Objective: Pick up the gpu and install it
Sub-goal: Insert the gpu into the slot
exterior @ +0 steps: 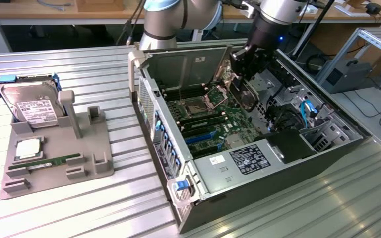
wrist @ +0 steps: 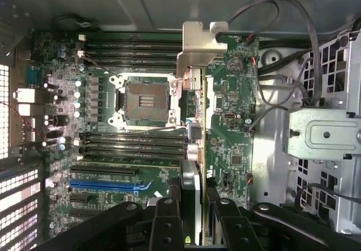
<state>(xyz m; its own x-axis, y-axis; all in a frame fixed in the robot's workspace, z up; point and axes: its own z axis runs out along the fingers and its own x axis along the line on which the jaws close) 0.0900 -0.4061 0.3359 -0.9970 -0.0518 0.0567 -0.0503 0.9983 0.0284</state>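
Note:
The gpu (exterior: 247,95), a thin dark card, hangs upright inside the open computer case (exterior: 177,163), above the green motherboard (exterior: 210,121). My gripper (exterior: 245,69) is shut on its upper edge. In the wrist view the gpu (wrist: 192,155) is seen edge-on, running out from between the black fingers (wrist: 166,220), and my gripper (wrist: 192,211) is clamped on it. Its silver bracket (wrist: 202,45) is at the far end. The card floats over the board between the CPU socket (wrist: 145,100) and the cables, clear of the slots.
Black and blue expansion slots (wrist: 104,184) lie on the board near the gripper. Cables (wrist: 282,87) and a metal drive cage (wrist: 321,132) stand beside the card. On the exterior view's left, a grey holder (exterior: 78,168) carries a hard drive (exterior: 31,106) and a green memory stick (exterior: 48,162).

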